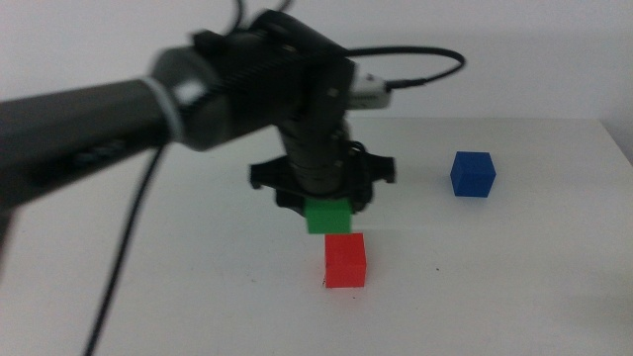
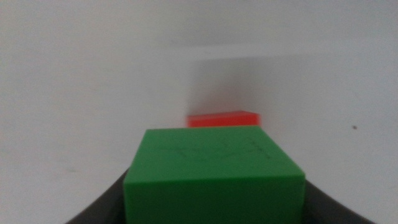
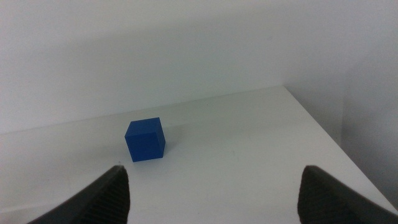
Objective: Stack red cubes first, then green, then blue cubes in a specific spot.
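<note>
A red cube (image 1: 346,260) rests on the white table near the front centre, with tiny black marks on the tabletop beside it. Just above and slightly behind it hangs the green cube (image 1: 327,215), with my left gripper (image 1: 324,203) shut on it. In the left wrist view the green cube (image 2: 214,174) fills the space between the jaws, and the red cube (image 2: 222,119) shows beyond it. The blue cube (image 1: 473,174) sits alone at the right rear. My right gripper (image 3: 214,190) is open, its jaws apart in front of the blue cube (image 3: 145,139); it is out of the middle view.
The left arm (image 1: 119,114) and its black cable (image 1: 124,247) cross the table's left half. The table's right edge (image 3: 329,134) runs well clear of the blue cube's side. A white wall stands behind the table.
</note>
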Motion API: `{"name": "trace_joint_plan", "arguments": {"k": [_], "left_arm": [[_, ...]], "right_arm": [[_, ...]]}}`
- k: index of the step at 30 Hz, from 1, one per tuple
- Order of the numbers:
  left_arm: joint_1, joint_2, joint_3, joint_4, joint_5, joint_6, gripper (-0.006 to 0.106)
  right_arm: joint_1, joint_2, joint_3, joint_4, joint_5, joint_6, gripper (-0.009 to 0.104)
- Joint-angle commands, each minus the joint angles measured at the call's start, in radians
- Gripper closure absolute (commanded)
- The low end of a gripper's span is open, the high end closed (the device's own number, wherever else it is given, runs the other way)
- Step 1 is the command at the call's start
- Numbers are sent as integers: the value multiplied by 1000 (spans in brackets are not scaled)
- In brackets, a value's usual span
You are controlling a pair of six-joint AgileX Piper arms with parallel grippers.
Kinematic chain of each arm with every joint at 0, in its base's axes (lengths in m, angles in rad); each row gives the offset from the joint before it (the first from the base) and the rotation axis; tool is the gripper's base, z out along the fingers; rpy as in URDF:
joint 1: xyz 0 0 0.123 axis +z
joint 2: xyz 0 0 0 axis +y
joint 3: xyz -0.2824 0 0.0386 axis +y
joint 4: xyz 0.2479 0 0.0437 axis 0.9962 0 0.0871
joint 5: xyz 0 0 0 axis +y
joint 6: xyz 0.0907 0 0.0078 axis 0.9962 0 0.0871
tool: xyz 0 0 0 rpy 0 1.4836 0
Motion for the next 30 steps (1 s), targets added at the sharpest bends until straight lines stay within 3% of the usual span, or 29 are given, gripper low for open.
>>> {"name": "trace_joint_plan", "arguments": {"k": [1,19,24,25,28,29,30], "left_arm": [[-19,47,-46,8,15,-47,90],[-19,193,-73,-77,-32,-69,90],[-19,204,-73,-79,-14,-62,77],[-19,204,-73,-79,-8,-59,67],[-19,204,-73,-71,-1,-55,55],[-19,204,-73,-64,-1,-55,39],[-19,204,-73,-62,1,-55,34]], "right_arm": [[-6,-3,3,-5,-12,-5,2],[-6,-3,3,-5,-12,-5,2],[-6,-3,3,-5,-12,-5,2],[-6,-3,3,-5,-12,-5,2],[-6,-3,3,-5,-12,-5,2],[-6,-3,3,-5,-12,-5,2],[-6,-3,3,-5,-12,-5,2]]}}
